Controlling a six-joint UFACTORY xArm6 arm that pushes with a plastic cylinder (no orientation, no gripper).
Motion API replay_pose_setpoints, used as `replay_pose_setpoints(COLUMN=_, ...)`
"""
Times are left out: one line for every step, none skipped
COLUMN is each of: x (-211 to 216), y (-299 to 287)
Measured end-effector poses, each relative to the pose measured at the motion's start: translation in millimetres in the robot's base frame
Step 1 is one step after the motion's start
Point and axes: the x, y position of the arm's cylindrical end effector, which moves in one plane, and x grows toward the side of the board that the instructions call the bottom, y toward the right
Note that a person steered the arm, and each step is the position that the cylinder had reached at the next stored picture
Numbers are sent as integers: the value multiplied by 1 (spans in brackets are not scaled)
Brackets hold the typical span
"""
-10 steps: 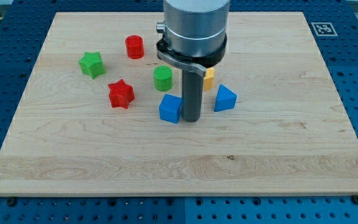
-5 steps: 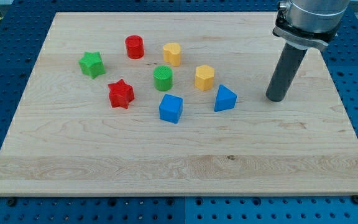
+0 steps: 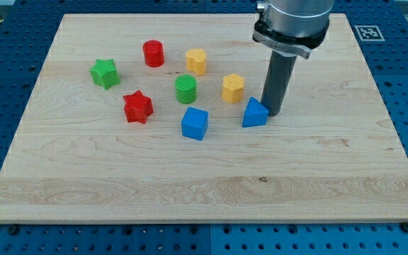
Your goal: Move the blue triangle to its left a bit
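Note:
The blue triangle lies on the wooden board a little right of centre. My tip stands right at the triangle's right edge, touching or almost touching it. The dark rod rises from there to the arm's grey body at the view's top.
A blue cube lies left of the triangle. A yellow hexagonal block, a yellow heart, a green cylinder, a red star, a green star and a red cylinder lie further left and up.
My tip went from between the blue cube and the triangle out to the right of the triangle, then came back left against its right edge. The triangle has barely shifted.

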Motion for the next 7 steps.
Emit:
replay_pose_setpoints(x=1, y=-6)
replay_pose_setpoints(x=2, y=-10)
replay_pose_setpoints(x=4, y=-11)
replay_pose_setpoints(x=4, y=-6)
replay_pose_setpoints(x=1, y=30)
replay_pose_setpoints(x=1, y=80)
replay_pose_setpoints(x=1, y=89)
